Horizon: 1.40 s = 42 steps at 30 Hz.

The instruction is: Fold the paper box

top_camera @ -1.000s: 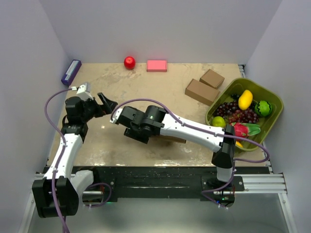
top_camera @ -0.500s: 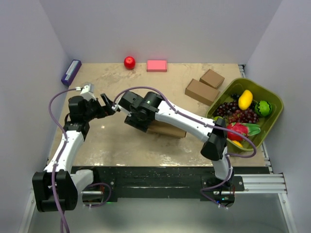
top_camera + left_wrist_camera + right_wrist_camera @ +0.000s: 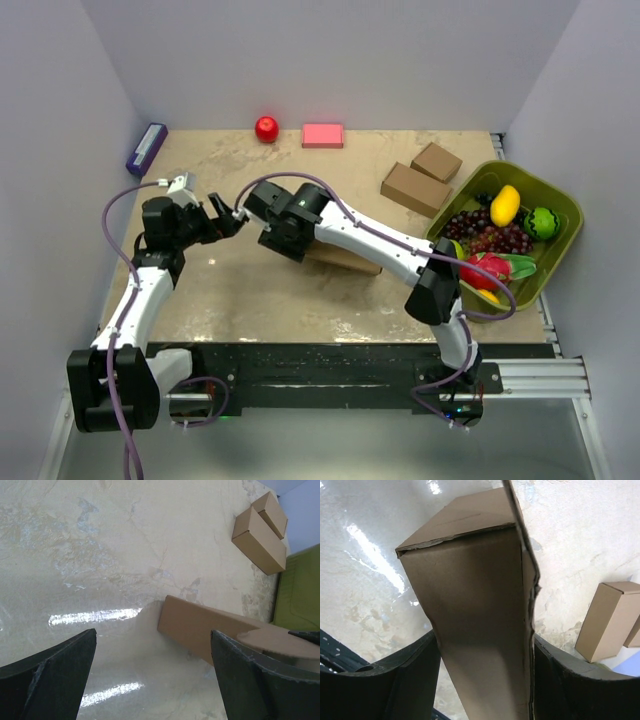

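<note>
My left gripper [image 3: 228, 216] gapes wide, pointing right. My right arm [image 3: 380, 255] stretches left, right gripper [image 3: 484, 636] clamped on the box [image 3: 470, 565].

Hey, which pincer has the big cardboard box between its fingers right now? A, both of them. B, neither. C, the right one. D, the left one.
C: in the right wrist view the paper box sits clamped in the right pincer, while the left pincer stands wide open with nothing in it.
</note>
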Tool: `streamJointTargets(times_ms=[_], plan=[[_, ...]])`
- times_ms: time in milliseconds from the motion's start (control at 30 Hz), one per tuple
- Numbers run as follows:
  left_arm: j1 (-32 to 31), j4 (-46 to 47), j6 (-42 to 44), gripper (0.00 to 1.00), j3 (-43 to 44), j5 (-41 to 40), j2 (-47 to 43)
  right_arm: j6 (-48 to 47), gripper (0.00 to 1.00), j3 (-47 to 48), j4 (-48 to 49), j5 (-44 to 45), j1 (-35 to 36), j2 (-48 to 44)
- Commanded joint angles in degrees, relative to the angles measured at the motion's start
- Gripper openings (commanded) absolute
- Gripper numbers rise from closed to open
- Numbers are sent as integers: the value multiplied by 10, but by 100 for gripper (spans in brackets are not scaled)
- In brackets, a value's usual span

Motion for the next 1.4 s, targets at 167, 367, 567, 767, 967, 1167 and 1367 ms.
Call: streamJointTargets(times_ms=[167, 367, 567, 767, 967, 1167, 1367], plan=[[3, 54, 12, 100, 8, 38, 10, -35, 44, 71, -16, -201, -69, 28], [3, 122, 5, 98, 7, 113, 19, -44, 46, 63, -27, -263, -102, 28], [1, 210, 2, 96, 5, 211, 33, -66, 47, 59, -30, -318, -136, 48], [-19, 231, 37, 95, 41, 207, 76, -84, 47, 60, -23, -335, -153, 61], [-82, 210, 103, 95, 104, 162, 127, -101, 47, 39, -11, -351, -159, 58], [-86, 249, 96, 93, 143, 155, 179, -113, 47, 22, -2, -357, -162, 53], [-92, 282, 93, 84, 160, 198, 219, -116, 47, 10, 4, -355, -166, 42]])
